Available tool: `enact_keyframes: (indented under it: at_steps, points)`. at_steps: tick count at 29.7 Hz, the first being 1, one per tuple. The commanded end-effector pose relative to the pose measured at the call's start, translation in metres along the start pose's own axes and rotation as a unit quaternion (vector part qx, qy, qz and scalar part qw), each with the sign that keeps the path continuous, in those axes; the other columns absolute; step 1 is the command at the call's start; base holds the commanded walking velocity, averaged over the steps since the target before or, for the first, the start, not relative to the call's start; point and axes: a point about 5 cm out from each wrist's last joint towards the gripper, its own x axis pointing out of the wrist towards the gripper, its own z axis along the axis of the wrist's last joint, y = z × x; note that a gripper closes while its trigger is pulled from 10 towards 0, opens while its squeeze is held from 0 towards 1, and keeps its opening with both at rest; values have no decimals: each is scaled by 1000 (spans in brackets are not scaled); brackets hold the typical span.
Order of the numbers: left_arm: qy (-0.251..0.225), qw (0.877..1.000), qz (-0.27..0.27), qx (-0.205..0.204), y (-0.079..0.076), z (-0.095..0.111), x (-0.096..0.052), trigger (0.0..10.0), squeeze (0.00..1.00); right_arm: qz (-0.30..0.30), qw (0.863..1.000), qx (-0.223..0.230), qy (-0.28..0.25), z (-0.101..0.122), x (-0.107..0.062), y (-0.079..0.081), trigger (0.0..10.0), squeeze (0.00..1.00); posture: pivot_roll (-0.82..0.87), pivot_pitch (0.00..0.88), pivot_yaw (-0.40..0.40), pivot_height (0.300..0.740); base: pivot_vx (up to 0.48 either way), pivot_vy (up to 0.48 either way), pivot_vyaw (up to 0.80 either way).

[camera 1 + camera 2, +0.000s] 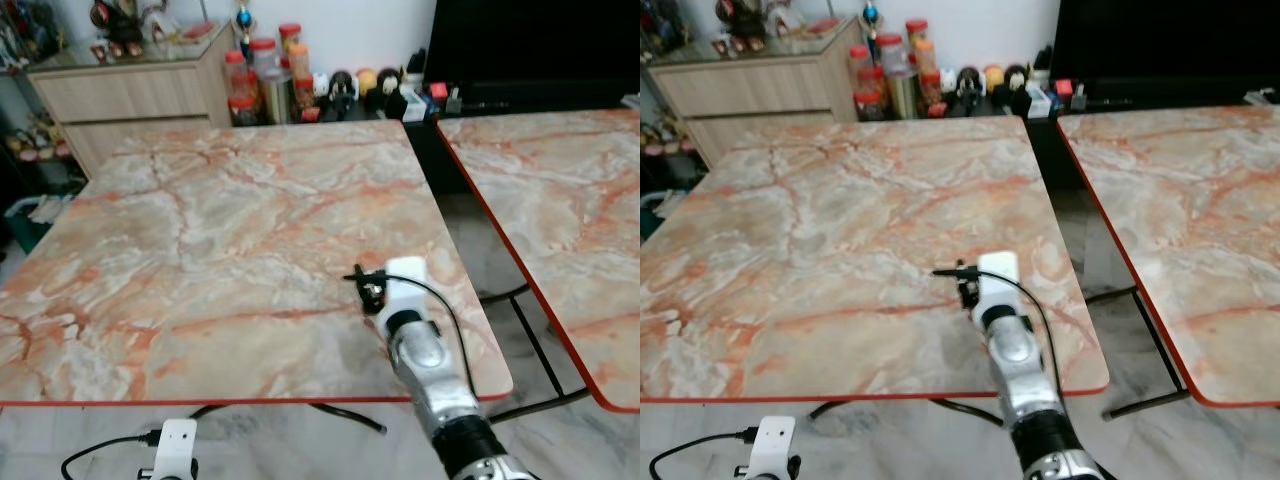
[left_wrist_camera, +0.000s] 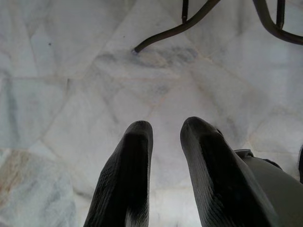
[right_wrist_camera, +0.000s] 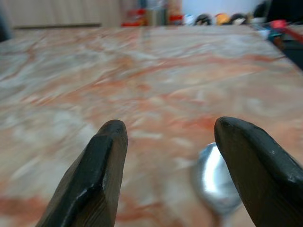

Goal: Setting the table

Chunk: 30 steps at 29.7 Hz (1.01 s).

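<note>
Down at my left, below the near edge of the table [image 1: 200, 220], my left claw [image 2: 163, 137] hangs idle over the floor, fingers nearly together and holding nothing. Right claw [image 3: 170, 142] is nearer the work: low over the near right part of the tabletop, fingers spread. Spoon [image 3: 215, 182] lies on the marble between them, beside the right finger, bowl pointing far; I judge its long axis runs near-to-far.

A spoon [image 3: 215, 177] lies on the near table [image 1: 220, 230]; a second table [image 1: 560, 200] stands right of it.
</note>
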Motion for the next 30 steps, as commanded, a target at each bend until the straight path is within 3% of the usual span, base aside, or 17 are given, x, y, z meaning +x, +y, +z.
enact_keyframes:
  at_steps: [1, 2, 4, 12, 30]
  points:
    - [3, 1000, 8, 3, 5, -1, 0, 10000, 0, -4, 1000, 1, 11, 0, 0, 0, 10000, 0, -23, 0, 57, 740, 0, 0, 0]
    - [3, 1000, 8, 3, 5, -1, 0, 10000, 0, -5, 1000, 1, 12, 0, 0, 0, 10000, 0, -23, 0, 57, 740, 0, 0, 0]
    - [7, 1000, 11, -2, 8, -4, -1, 10000, 0, -41, 996, -12, 81, -20, -5, -1, 10000, 0, -30, 0, 60, 740, 0, 0, 0]
    - [11, 1000, 10, -1, 9, -6, -1, 10000, 0, -78, 991, -17, 108, -28, -12, -16, 10000, 0, -36, 0, 63, 740, 0, 0, 0]
    - [17, 1000, 1, 3, 6, -9, -2, 10000, 0, -75, 990, -27, 118, -29, -8, -17, 10000, 0, -32, 0, 57, 740, 0, 0, 0]
